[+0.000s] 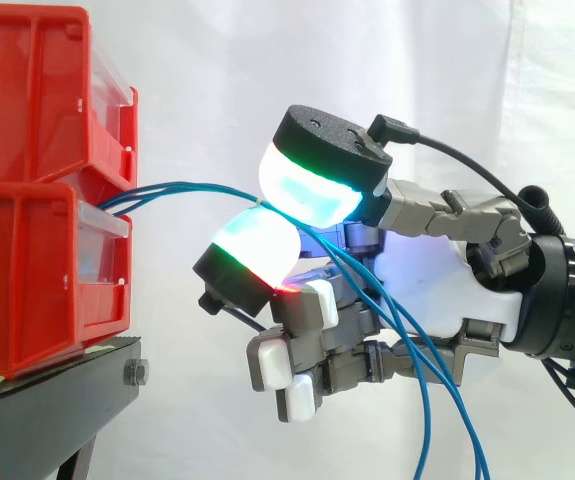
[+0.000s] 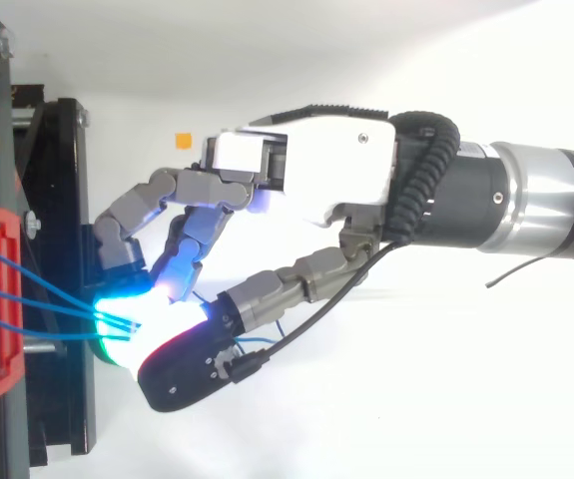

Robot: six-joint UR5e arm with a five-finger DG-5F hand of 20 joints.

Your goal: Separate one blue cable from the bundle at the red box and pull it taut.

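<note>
**Blue strands pinched between two glowing pads just off the red bins**

From the side, the thin blue cables [image 1: 195, 186] leave the gap between two stacked red plastic bins [image 1: 27, 110]. They run a short way out to the hand [image 1: 452, 280] and then drop in long loops past the palm towards the lower right. The look-down view shows what the side hides: three strands fan out from the red bin's front and draw together at the glowing tips [image 2: 107, 319].

The strands meet where two thick fingertip pads [image 1: 307, 185], lit white, cyan and green, press against each other. One pad is above the cables and one below, so the hand grips them between those pads. The views show that several strands sit in the pinch. The hand's other fingers are folded in under the palm, and the hanging loops pass in front of them.

The bins stand on a black metal stand [image 1: 57, 400] with a bolt [image 1: 135, 373] at its corner, before a white curtain [image 1: 267, 60]. A small orange square [image 2: 182, 140] lies on the white surface, apart from the hand. Nothing lies between the pads and the bins but the cables.
</note>
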